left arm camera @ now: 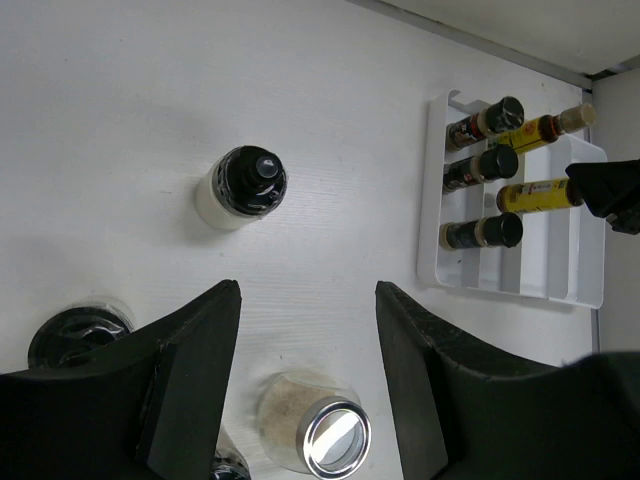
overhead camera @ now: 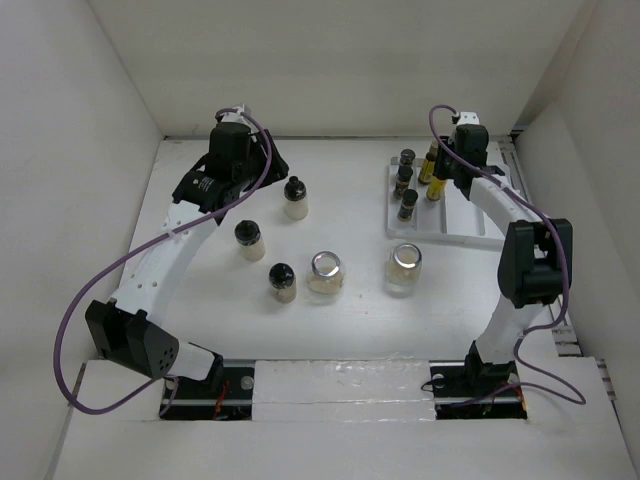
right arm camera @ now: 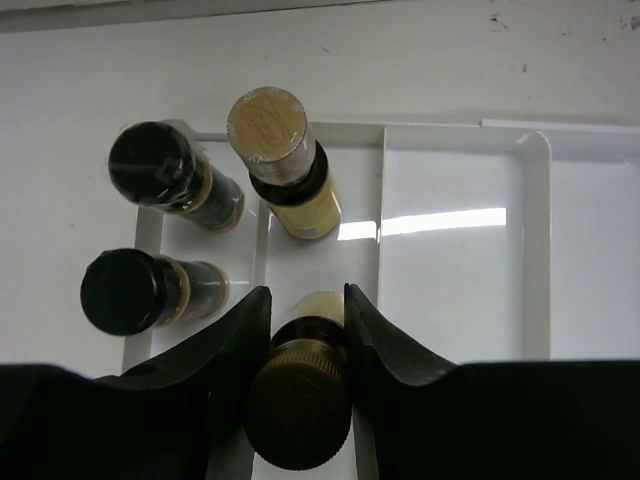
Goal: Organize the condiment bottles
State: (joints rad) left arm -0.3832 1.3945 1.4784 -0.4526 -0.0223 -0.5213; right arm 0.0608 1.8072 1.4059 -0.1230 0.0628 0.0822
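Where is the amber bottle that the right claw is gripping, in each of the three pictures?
Top external: upper right, amber bottle in the white tray.
Left wrist: right side, mid-height.
Right wrist: bottom centre, in the right gripper.
Shared landmark: the white tray.

Three dark spice jars (overhead camera: 407,205) and two amber bottles (overhead camera: 428,167) upright in the tray (overhead camera: 470,228); three black-capped bottles (overhead camera: 295,198) and two silver-lidded jars (overhead camera: 326,273) loose on the counter (overhead camera: 340,175).
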